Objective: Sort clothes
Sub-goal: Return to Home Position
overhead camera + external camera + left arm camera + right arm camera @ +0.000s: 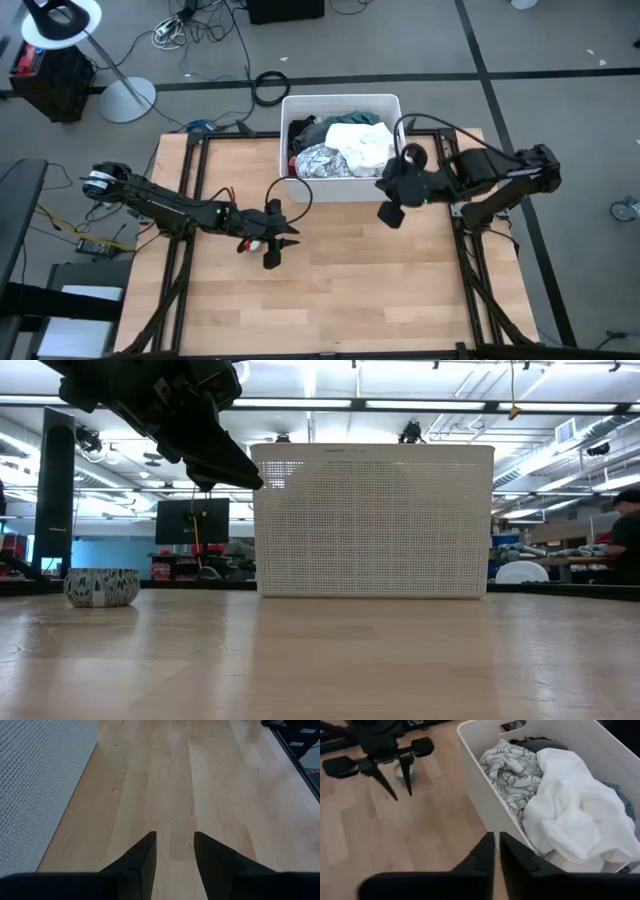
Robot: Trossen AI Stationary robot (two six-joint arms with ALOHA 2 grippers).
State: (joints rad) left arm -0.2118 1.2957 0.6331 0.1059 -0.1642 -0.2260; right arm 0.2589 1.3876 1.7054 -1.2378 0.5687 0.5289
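Note:
The clothes lie heaped in a white perforated bin (340, 100) at the table's far middle: a white piece (570, 815), a white-patterned piece (512, 767), a dark piece (540, 742) and a teal one (350, 118). My right gripper (496, 855) hangs above the table just off the bin's near wall, at its right end (390, 212). It is shut with nothing between the fingers. My left gripper (278, 248) stands open over the table, left of the bin's near corner, and holds nothing (175, 845).
A small pale round thing (102, 587) rests on the table under my left gripper (402, 770). Bare wood stretches across the table's near half (340, 300). The bin's wall (372, 520) rises in front of the low camera.

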